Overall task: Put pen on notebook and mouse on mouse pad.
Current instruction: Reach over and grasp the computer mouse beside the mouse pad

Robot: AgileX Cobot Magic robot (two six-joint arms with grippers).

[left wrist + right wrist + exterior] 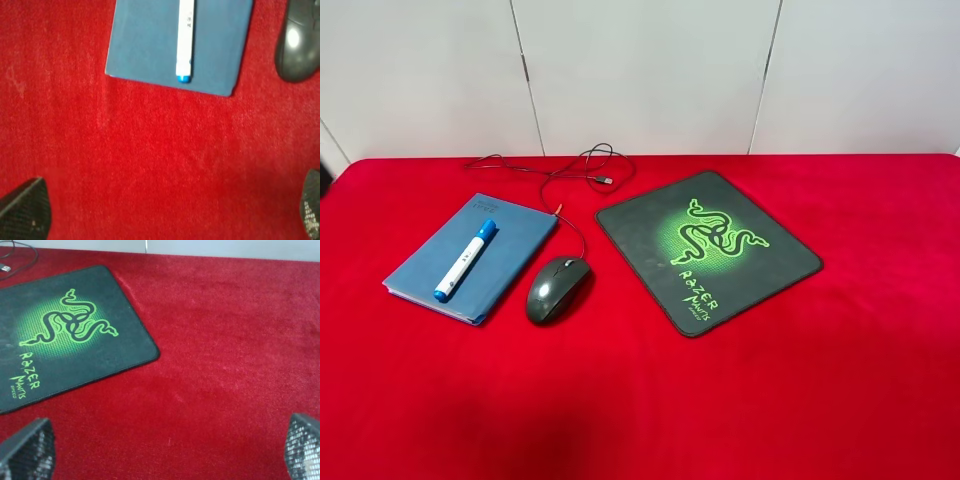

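While the pen is found lying on the notebook, 1 of the 2 placements is judged done and the mouse step is taken to be in hand.

1. Left gripper: jaws spread wide, nothing held. It is hung over the bare red cloth, nearer than the mouse pad and well to its left.
2. Right gripper: jaws likewise spread, empty. It is held over cloth nearer than the pad, off its right corner.
3. Mouse: set on the cloth just left of the pad, apart from it.
4. Notebook: laid left of the pad, beyond the mouse. The pen is rested along its cover.
5. Mouse pad: logo uncovered, nothing borne.
6. Cable: looped on the cloth beyond the pad's far left corner.

Next move, as judged: the mouse is to be gripped across its sides, lifted and carried right onto the pad. The trailing cable is to be kept from snagging the notebook.
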